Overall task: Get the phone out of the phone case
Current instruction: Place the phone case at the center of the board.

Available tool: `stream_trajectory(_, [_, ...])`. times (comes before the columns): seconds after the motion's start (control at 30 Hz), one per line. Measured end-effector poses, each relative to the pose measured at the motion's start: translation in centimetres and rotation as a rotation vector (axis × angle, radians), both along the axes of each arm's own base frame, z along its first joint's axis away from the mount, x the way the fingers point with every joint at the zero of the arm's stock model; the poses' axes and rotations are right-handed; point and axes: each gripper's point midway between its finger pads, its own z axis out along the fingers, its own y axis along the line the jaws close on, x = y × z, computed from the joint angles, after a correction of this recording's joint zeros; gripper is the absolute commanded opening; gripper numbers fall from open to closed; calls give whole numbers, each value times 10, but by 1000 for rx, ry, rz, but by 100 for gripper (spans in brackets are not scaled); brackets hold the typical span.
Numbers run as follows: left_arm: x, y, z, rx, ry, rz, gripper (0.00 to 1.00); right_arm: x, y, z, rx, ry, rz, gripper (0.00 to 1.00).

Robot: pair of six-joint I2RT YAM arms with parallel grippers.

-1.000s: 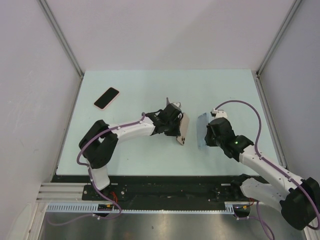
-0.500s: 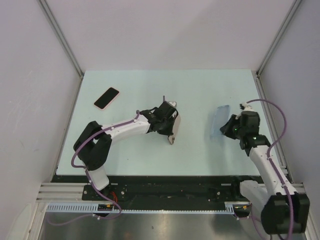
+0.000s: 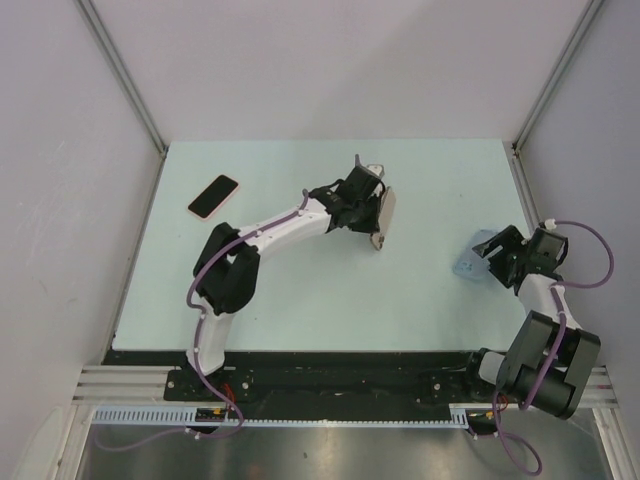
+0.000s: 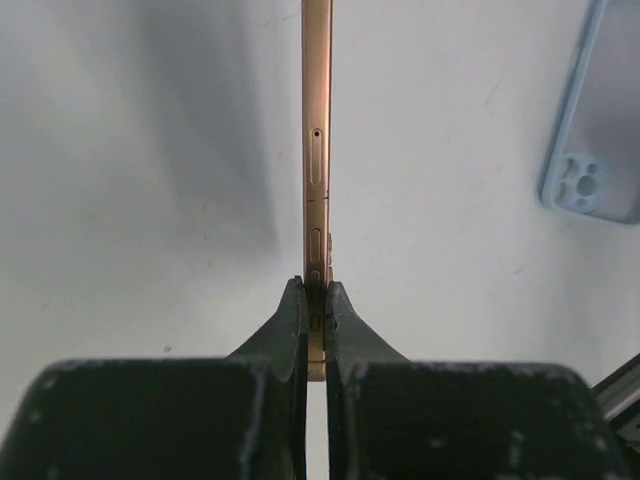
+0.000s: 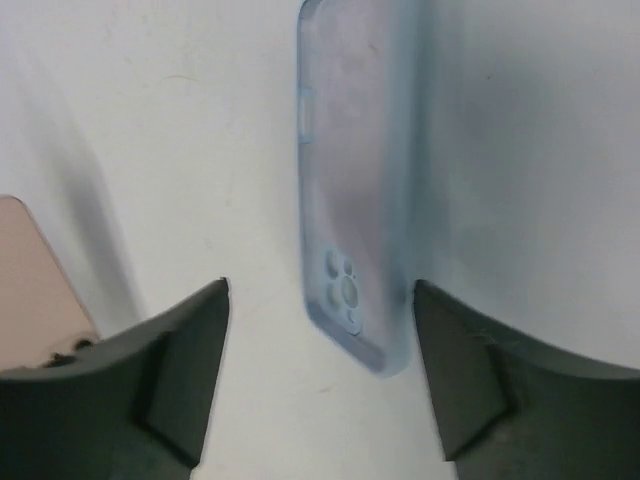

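Holding, left end effector (image 4: pixel 316 290): jaws pinched tight on the thin edge of the phone (image 4: pixel 317 150), near one end, so the gold-coloured handset stands on edge and reaches out past the fingertips.
Phone location: it appears lifted off the counter (image 3: pixel 300 300), over the middle toward the far side in the top view, well apart from the phone case (image 5: pixel 360 200).
Right end effector (image 5: pixel 320 288): jaws spread wide with nothing in them. One finger stands on each side of the case, with a clear gap showing only on the left side.
Case: pale blue, translucent and empty, lying on the counter near its right edge, camera cut-out end nearest the right wrist.
Task state: by my reading the separation is done. Phone and case are apart, and what is left is setting the phone down.
Doing it well: lower the left arm while tilting the phone toward flat, so a long edge meets the counter first, not a corner. Open the jaws only once it rests. The grip is on a narrow, slick edge, so slow moves should guard against pivoting.
Right arm: lift straight up before any sideways move, so no finger drags the light case.
Also present: a second phone (image 3: pixel 213 195) with a pinkish rim, lying at the far left of the counter, away from both arms.
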Motion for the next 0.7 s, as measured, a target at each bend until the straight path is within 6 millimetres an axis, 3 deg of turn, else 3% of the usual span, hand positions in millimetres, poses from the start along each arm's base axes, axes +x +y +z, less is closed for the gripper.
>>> stream_trajectory(0.2, [15, -31, -14, -96, 45, -70, 0, -12, -21, 3, -87, 34, -101, 99])
stream_trajectory(0.4, [21, -49, -42, -219, 154, -119, 0, -24, -23, 37, -161, -38, -152, 100])
stream_trajectory(0.47, [23, -54, -46, -261, 188, -121, 0, -25, -9, 46, -171, -62, -118, 100])
stream_trajectory(0.57, [25, -56, -45, -292, 202, -115, 0, -25, 27, 54, -190, -87, -13, 100])
stream_trajectory(0.7, [28, -58, -43, -321, 219, -87, 0, -31, 72, 49, -199, -68, 110, 100])
